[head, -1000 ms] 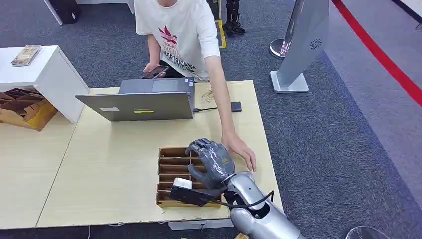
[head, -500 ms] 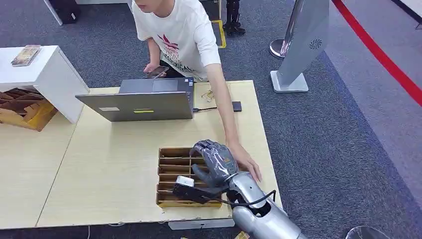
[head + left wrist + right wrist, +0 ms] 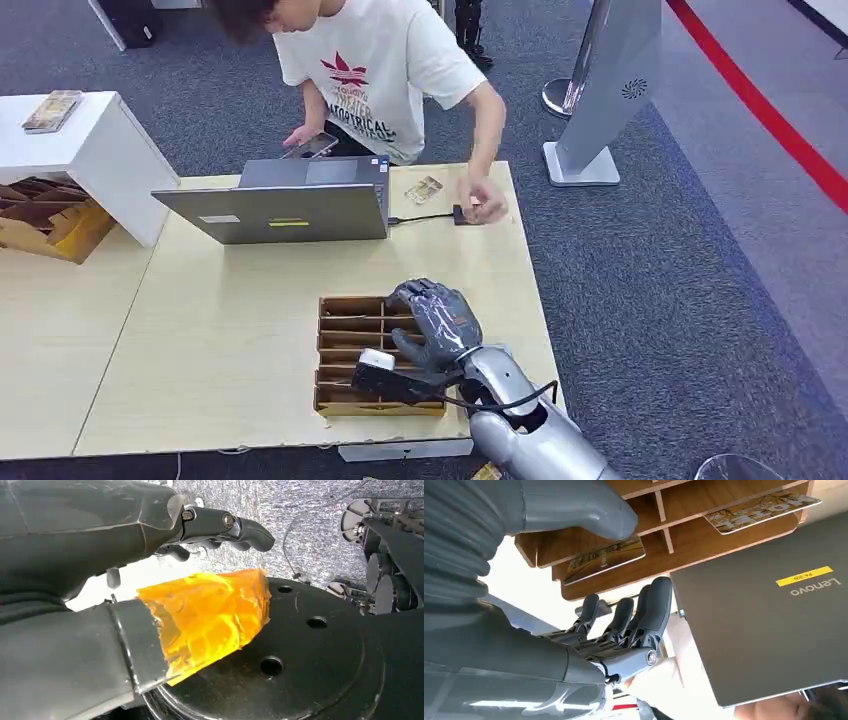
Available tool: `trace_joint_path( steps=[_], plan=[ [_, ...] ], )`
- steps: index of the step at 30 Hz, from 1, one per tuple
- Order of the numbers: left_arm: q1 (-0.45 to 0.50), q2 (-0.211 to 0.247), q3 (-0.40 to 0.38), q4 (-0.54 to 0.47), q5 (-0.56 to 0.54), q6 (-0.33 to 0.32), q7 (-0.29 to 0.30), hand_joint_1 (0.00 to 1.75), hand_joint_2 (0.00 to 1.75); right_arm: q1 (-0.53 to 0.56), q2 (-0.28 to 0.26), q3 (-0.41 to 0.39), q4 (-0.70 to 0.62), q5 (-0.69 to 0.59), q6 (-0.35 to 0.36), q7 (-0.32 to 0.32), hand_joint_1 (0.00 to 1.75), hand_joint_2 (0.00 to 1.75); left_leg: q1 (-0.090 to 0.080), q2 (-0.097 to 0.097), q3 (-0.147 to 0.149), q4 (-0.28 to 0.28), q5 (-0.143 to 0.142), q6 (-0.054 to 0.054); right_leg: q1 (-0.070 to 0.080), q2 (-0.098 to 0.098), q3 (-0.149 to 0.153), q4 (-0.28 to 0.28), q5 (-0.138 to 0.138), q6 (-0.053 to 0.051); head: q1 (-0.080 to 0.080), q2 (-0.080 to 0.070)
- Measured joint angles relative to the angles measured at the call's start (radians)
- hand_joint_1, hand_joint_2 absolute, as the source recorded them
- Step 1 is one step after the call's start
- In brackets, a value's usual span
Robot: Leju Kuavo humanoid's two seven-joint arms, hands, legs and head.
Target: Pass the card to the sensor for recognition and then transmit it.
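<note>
Reaching into the wooden rack at lower centre of the head view, the right hand hovers with fingers apart and holding nothing; to do this well, I judge it should lower onto the nearest card, which stands upright in a slot just under the thumb, and pinch one edge without catching the dividers. Another card lies in a farther slot, the left hand hangs loosely curled and holding nothing, and beyond stand a laptop, a loose card and a person's hand on what may be the sensor.
</note>
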Motion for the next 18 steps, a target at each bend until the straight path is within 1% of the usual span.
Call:
trace_joint_path(
  steps=[1, 4, 5, 6, 9, 11, 12, 17, 18],
  plan=[
    [0.0, 0.0, 0.0, 0.0, 0.0, -0.001, 0.0, 0.0, 0.0, 0.0, 0.0, -0.002, 0.002, 0.005, 0.0, 0.001, 0.93, 1.75, 0.0, 0.0, 0.0, 0.0, 0.0, 0.0, 0.0, 0.0, 0.0, 0.0, 0.0, 0.0, 0.0, 0.0],
    [0.0, 0.0, 0.0, 0.0, 0.001, -0.003, 0.002, 0.0, 0.0, -0.001, 0.0, -0.011, 0.008, 0.013, -0.002, 0.004, 1.06, 1.75, 0.0, 0.0, 0.0, 0.0, 0.0, 0.0, 0.0, 0.0, 0.0, 0.0, 0.0, 0.0, 0.0, 0.0],
    [0.0, 0.0, 0.0, 0.0, 0.001, -0.003, 0.002, 0.0, 0.0, -0.001, 0.0, -0.017, 0.01, 0.016, -0.002, 0.004, 1.2, 1.75, 0.0, 0.0, 0.0, 0.0, 0.0, 0.0, 0.0, 0.0, 0.0, 0.0, 0.0, 0.0, 0.0, 0.0],
    [0.0, 0.0, 0.0, 0.0, 0.001, -0.003, 0.002, 0.0, 0.0, -0.002, 0.0, -0.022, 0.013, 0.017, -0.003, 0.004, 1.29, 1.75, 0.0, 0.0, 0.0, 0.0, 0.0, 0.0, 0.0, 0.0, 0.0, 0.0, 0.0, 0.0, 0.0, 0.0],
    [0.0, 0.0, 0.0, 0.0, 0.002, -0.004, 0.004, 0.0, 0.0, -0.002, -0.001, -0.036, 0.019, 0.028, -0.008, 0.004, 1.27, 1.75, 0.0, 0.0, 0.0, 0.0, 0.0, 0.0, 0.0, 0.0, 0.001, 0.0, 0.0, 0.0, 0.0, 0.0],
    [0.0, 0.0, 0.0, 0.0, 0.002, -0.005, 0.005, 0.0, 0.0, -0.002, -0.001, -0.047, 0.023, 0.031, -0.013, 0.004, 1.33, 1.75, 0.0, 0.0, 0.001, 0.0, 0.0, 0.0, 0.0, 0.0, 0.001, 0.0, 0.0, 0.0, 0.0, 0.0],
    [0.0, 0.0, 0.0, 0.0, 0.003, -0.005, 0.005, 0.0, 0.0, -0.003, -0.001, -0.05, 0.025, 0.032, -0.015, 0.004, 1.29, 1.75, 0.0, 0.0, 0.001, 0.0, 0.0, 0.0, 0.0, 0.0, 0.001, 0.0, 0.0, 0.0, 0.0, 0.0],
    [-0.001, 0.002, 0.0, 0.0, 0.003, -0.005, 0.016, 0.0, 0.0, -0.005, -0.001, -0.063, 0.042, 0.039, -0.016, 0.004, 1.36, 1.75, 0.0, 0.0, 0.001, 0.0, 0.0, 0.0, 0.0, 0.0, 0.001, 0.0, 0.0, 0.0, 0.0, 0.0],
    [0.0, 0.002, 0.0, 0.0, 0.003, -0.004, 0.018, 0.0, 0.0, -0.005, -0.001, -0.066, 0.045, 0.04, -0.016, 0.004, 1.34, 1.75, 0.0, 0.0, 0.001, 0.0, 0.0, 0.0, 0.0, 0.0, 0.001, 0.0, 0.0, 0.0, 0.0, 0.0]
  ],
)
